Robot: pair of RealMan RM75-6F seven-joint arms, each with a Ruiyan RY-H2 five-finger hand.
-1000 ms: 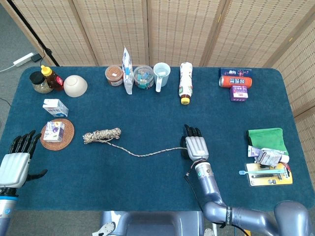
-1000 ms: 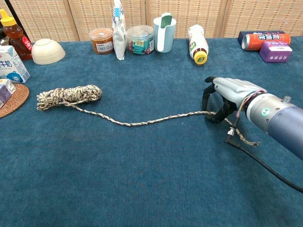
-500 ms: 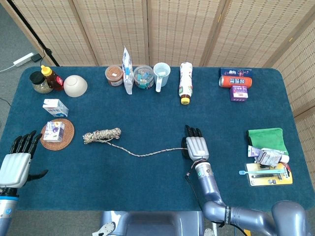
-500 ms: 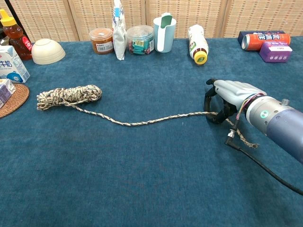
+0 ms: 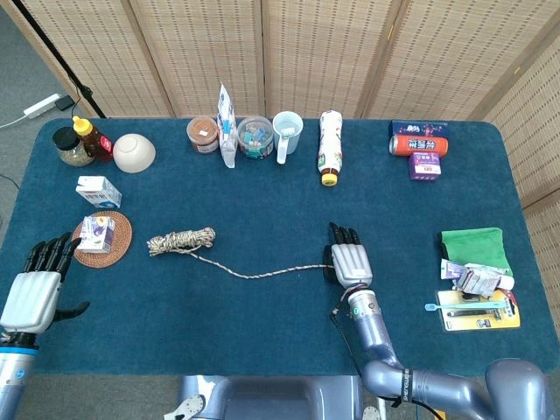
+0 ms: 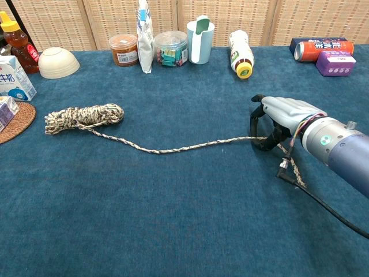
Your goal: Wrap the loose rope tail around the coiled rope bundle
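- Coiled rope bundle lies left of centre on the table; loose tail trails right.
- Right hand palm-down, fingers curled, grasping the tail (end passes beneath).
- Left hand empty, fingers spread, near the table's left edge.

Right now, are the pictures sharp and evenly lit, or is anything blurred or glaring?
Head view: even, soft light, no glare, and the rope bundle is sharp. Chest view: the rope tail is crisp, the right hand throws only a faint shadow, and the near forearm looms large.
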